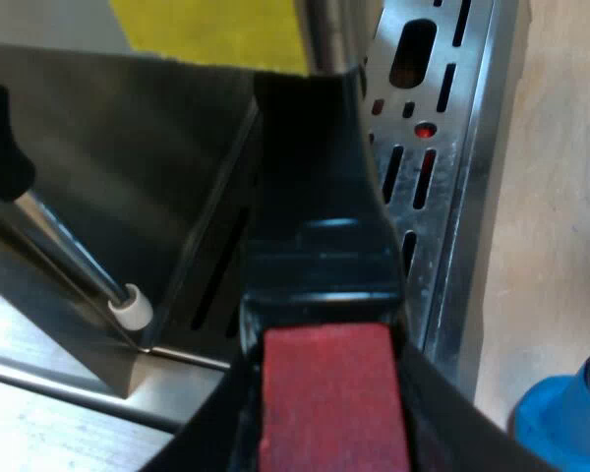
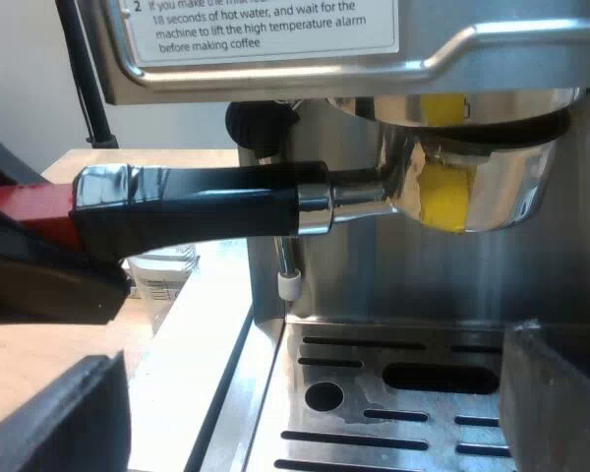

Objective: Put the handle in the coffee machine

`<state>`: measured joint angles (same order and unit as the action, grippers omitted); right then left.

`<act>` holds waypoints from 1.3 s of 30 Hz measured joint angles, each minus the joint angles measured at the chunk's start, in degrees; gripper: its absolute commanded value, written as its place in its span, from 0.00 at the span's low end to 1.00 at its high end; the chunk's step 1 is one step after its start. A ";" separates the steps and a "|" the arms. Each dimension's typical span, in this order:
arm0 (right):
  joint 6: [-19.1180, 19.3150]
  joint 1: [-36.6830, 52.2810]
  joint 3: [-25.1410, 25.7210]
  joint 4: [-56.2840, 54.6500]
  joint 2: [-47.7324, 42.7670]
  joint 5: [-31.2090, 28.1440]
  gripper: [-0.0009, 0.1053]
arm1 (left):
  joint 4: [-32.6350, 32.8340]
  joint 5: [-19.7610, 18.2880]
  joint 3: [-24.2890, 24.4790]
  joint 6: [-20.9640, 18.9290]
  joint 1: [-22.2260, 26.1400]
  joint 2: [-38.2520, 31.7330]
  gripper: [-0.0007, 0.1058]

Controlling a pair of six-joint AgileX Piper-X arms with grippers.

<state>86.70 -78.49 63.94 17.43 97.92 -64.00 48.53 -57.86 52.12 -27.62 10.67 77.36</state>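
Pale wooden tabletop [image 1: 560, 197], carrying a brushed stainless-steel espresso machine [image 2: 570, 275] with a slotted metal drip tray [image 2: 423, 393]. Item of the task: metal filter holder with glossy black handle ending in red [image 2: 206, 202]. Its round steel basket sits up under the machine's brew head and the handle stands out level past the tray's edge, so it looks entered in the mount but, by my reading, not yet swung round to lock. Left end effector [image 1: 324, 433]: two black fingers closed on the red end of the handle, one to each side (a grip far out on the handle gives the most leverage for a turn). Right end effector [image 2: 305, 408]: fingers set wide with nothing between them, hovering in front of the machine's drip tray, probably placed to watch the seat rather than to grasp. Sundries: thin steel steam wand with white tip [image 1: 133, 307], hanging beside the tray; round blue tamper [image 1: 560, 413], on the tabletop near the tray, apart from the work; clear measuring glass with printed marks [image 2: 162, 275], standing below and beyond the handle, not touching it. Next step, as judged: rotate the handle until it holds firm. The risk is a slip off the red end.
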 measured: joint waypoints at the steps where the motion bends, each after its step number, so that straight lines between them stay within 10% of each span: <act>1: 0.00 0.00 0.00 0.00 0.00 0.00 0.73 | -0.03 -0.10 0.00 -0.23 0.00 0.00 0.01; 39: 0.00 0.00 0.00 0.00 0.00 0.00 0.73 | -0.65 -2.21 -0.72 -7.61 2.76 0.12 0.01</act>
<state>86.70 -78.49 63.94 17.43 97.92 -64.00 47.88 -60.07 51.41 -35.23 13.43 77.49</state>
